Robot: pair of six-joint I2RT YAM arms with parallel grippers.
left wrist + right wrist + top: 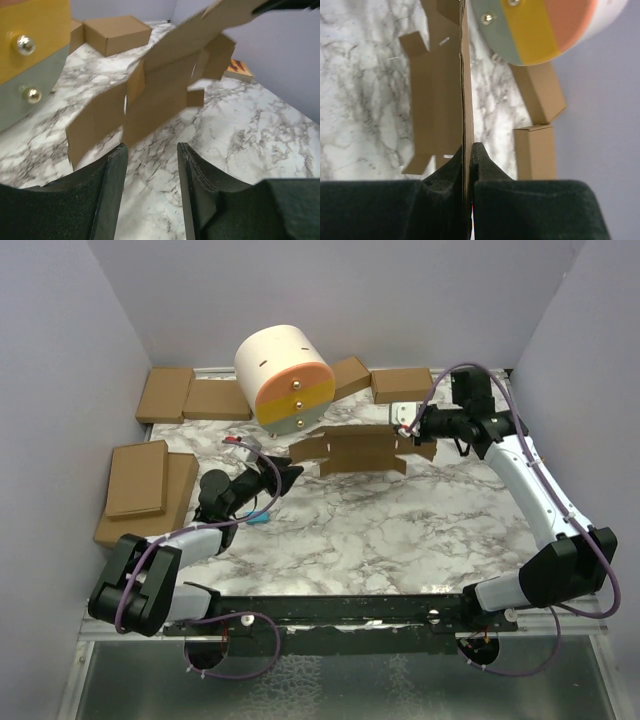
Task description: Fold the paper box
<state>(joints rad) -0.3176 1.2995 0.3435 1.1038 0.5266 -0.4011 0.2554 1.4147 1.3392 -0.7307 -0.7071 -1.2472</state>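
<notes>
One box (355, 452) edge is pinched by the right claw (467, 148); the left claw (150, 150) is open, empty. Tugged carelessly, it could be torn free.

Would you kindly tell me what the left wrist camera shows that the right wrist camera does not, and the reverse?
Only the left wrist view shows the left gripper, open with nothing between its fingers, and the orange booklet near the far wall. Only the right wrist view shows the right gripper up close, shut on the edge of the cardboard sheet. Both views show that sheet, the round drum and the marble table.
</notes>
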